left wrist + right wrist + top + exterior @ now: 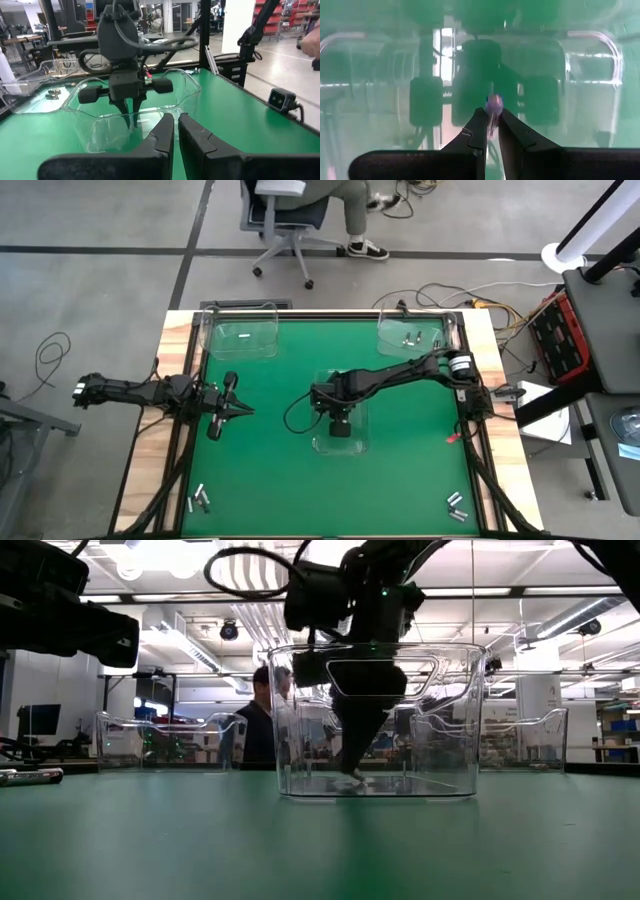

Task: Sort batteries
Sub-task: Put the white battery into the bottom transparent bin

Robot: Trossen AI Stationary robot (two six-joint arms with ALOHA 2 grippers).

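The right gripper [489, 131] is pinched tight on one small battery [493, 106], which sticks up between its two fingers. It reaches down inside the clear middle bin [340, 442], with the tips almost at the bin floor. My guess is that this bin holds mixed batteries, and the gripper goes in from the top because the walls are high all round.

The left gripper [222, 409] waits over the green table [270, 480] to the left of the bin, its fingers nearly together and holding nothing.

Two more clear bins sit at the back. The left bin [240, 338] has one battery in it, and the right bin [410, 332] has a few. More batteries lie at the front left corner [199, 501] and the front right corner [456, 506].

The shiny bin wall blurs things. I cannot tell the held battery's size, or whether others lie under the gripper.
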